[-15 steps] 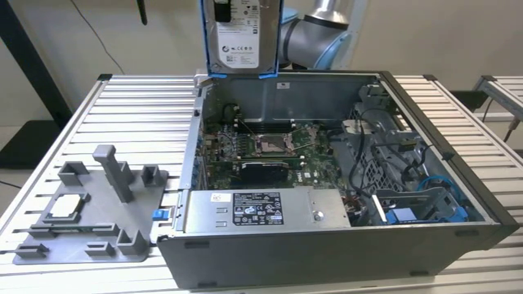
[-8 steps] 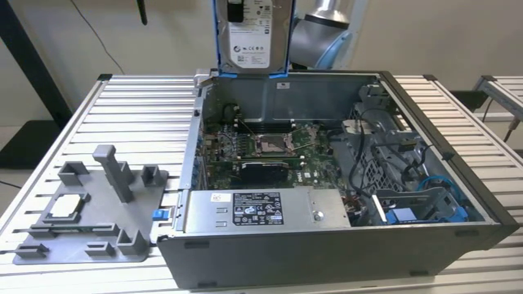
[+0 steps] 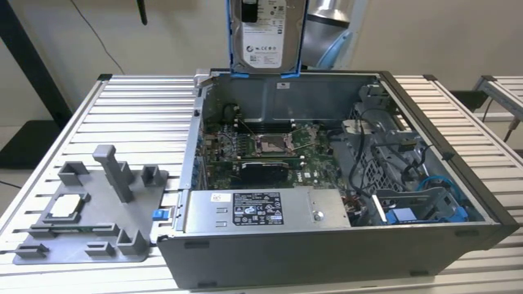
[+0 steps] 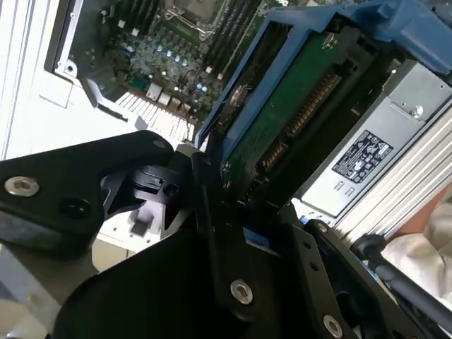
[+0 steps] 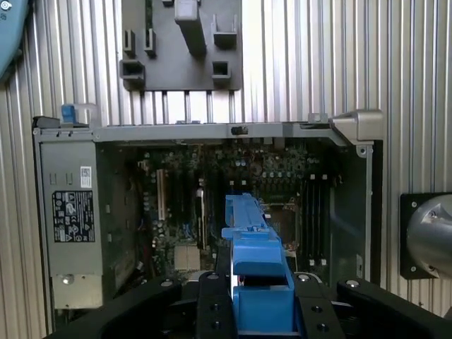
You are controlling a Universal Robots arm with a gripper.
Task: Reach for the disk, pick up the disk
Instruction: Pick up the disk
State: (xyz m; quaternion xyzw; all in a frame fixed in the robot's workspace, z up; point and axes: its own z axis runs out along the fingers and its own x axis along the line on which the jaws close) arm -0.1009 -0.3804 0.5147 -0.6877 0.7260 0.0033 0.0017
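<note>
The disk (image 3: 261, 37), silver-grey with a white label and a blue frame, hangs upright high above the back wall of the open computer case (image 3: 457, 184). In the second wrist view its green circuit-board underside (image 4: 296, 106) shows, with my gripper (image 4: 240, 191) shut on it and black fingers (image 4: 212, 212) pressing its edges. In the first wrist view the disk's blue frame (image 5: 254, 247) sticks out from between the gripper (image 5: 263, 311) fingers, above the motherboard. Part of my arm (image 3: 327, 24) shows behind the disk.
Inside the case lie the motherboard with its CPU socket (image 3: 270, 145), a power supply (image 3: 261, 211) and a blue bracket (image 3: 417, 208). On the exterior view's left, a grey fixture plate (image 3: 106, 239) carries a small square chip (image 3: 65, 208). A slatted metal table (image 3: 147, 104) holds everything.
</note>
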